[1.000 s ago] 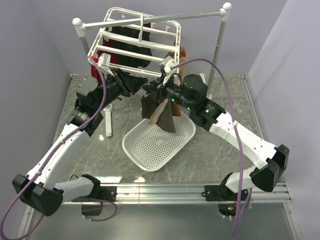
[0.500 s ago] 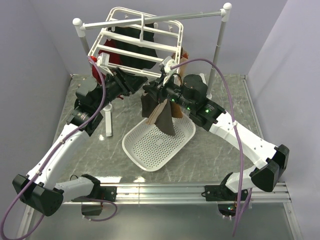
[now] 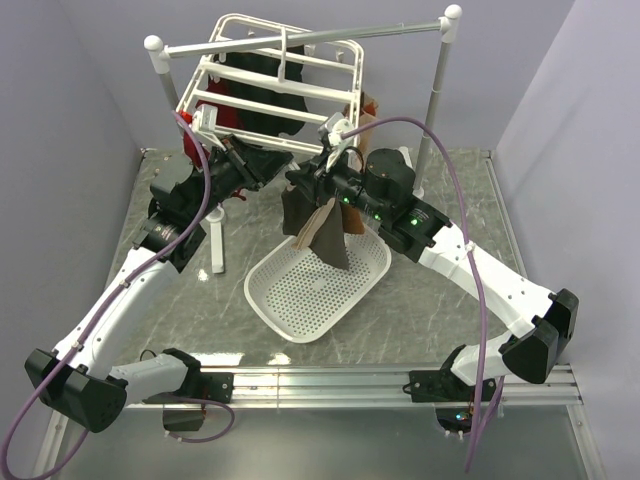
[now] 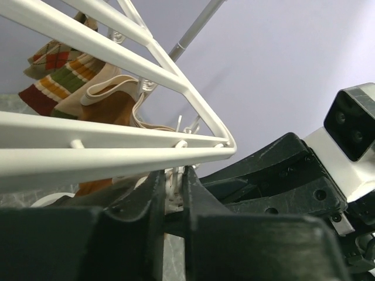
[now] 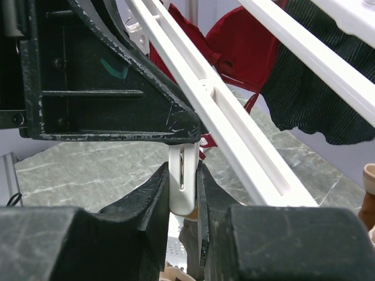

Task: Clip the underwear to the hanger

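Right hand (image 5: 183,175): clamped on a white clip (image 5: 180,187) of the hanger (image 5: 234,126), likely to spread it. Left hand (image 4: 174,187): fingers close under the hanger's corner, grip unclear. Underwear (image 3: 318,228): centre frame, dangling below right hand, above basket (image 3: 300,300).

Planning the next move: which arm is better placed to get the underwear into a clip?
Right, probably: the underwear hangs at the right gripper, whose fingers pinch a clip under the hanger. The left gripper has no fabric.
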You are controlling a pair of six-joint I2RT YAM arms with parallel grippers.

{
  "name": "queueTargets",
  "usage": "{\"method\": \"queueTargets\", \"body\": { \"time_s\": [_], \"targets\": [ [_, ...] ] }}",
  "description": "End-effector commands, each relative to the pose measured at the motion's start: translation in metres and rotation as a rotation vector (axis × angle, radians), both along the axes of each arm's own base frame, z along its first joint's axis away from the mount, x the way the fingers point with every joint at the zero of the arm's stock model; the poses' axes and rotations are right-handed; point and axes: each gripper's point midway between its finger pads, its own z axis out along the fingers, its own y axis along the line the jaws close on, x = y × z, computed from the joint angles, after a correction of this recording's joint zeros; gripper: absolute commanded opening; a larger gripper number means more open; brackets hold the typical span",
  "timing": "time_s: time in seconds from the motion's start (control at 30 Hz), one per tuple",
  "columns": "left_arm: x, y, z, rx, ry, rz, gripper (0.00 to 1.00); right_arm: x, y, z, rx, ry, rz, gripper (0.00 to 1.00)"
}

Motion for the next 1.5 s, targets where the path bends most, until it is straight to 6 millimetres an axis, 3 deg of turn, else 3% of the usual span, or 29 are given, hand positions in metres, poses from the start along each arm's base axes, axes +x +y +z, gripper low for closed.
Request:
{"method": "queueTargets", "body": {
  "time_s": [0.0,0.03,0.13,0.37,0.6,0.73,1.0,1.03,1.07,1.17,1.43,1.47],
  "targets": [
    [0.005,0.009,0.017,-0.021,-0.061,0.046,0.1,-0.018,-0.003,0.015,0.026,-0.02,0.054,0.2],
    [0.006,0.009,0.015,-0.016,-0.059,0.044,0.05,-0.02,-0.004,0.016,0.027,-0.022,0.055,0.35],
    [0.005,0.008,0.01,0.0,-0.047,0.039,0.0,-0.025,-0.008,0.021,0.028,-0.037,0.066,0.52],
    [0.006,0.006,0.002,0.024,-0.035,0.028,0.0,-0.061,-0.018,0.027,-0.11,-0.176,0.245,0.59],
    [0.005,0.005,0.001,0.031,-0.032,0.018,0.0,-0.093,-0.034,-0.028,-0.458,-0.41,0.47,0.62],
    [0.005,0.004,-0.001,0.04,-0.031,0.017,0.0,-0.093,-0.035,-0.059,-0.637,-0.442,0.57,0.61],
    [0.004,0.004,-0.002,0.043,-0.031,0.01,0.0,-0.084,-0.034,-0.088,-0.859,-0.616,0.584,0.71],
    [0.004,0.003,-0.002,0.044,-0.032,0.009,0.0,-0.082,-0.032,-0.09,-0.879,-0.623,0.569,0.95],
    [0.004,0.004,-0.002,0.045,-0.033,0.01,0.0,-0.081,-0.031,-0.092,-0.902,-0.626,0.555,0.98],
    [0.004,0.003,-0.003,0.045,-0.033,0.007,0.0,-0.079,-0.029,-0.097,-0.967,-0.571,0.548,0.98],
    [0.003,0.004,-0.005,0.05,-0.031,0.006,0.0,-0.101,-0.03,-0.067,-0.813,-0.673,0.537,1.0],
    [0.003,0.004,-0.004,0.049,-0.033,0.006,0.0,-0.106,-0.038,-0.08,-0.867,-0.683,0.588,1.0]
  ]
}}
